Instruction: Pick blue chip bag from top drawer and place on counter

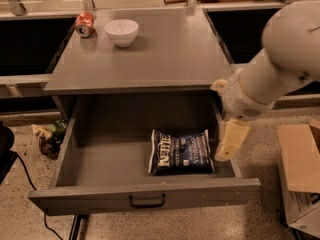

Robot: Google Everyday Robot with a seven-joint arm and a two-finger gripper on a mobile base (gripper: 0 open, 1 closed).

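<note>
The blue chip bag (181, 151) lies flat in the open top drawer (100, 159), right of its middle, white "Kettle" lettering at its left end. The drawer's front panel carries a dark pull handle (147, 201). The counter (165, 54) is the grey top above the drawer. My gripper (231, 140) hangs from the white arm (280, 64) over the drawer's right wall, just right of the bag and above it, apart from it and holding nothing.
A white bowl (121, 31) and a crushed red-orange can (84, 24) stand at the counter's back left. A cardboard box (300, 176) sits on the floor at the right. Crumpled litter (49, 136) and a black cable lie on the floor at the left.
</note>
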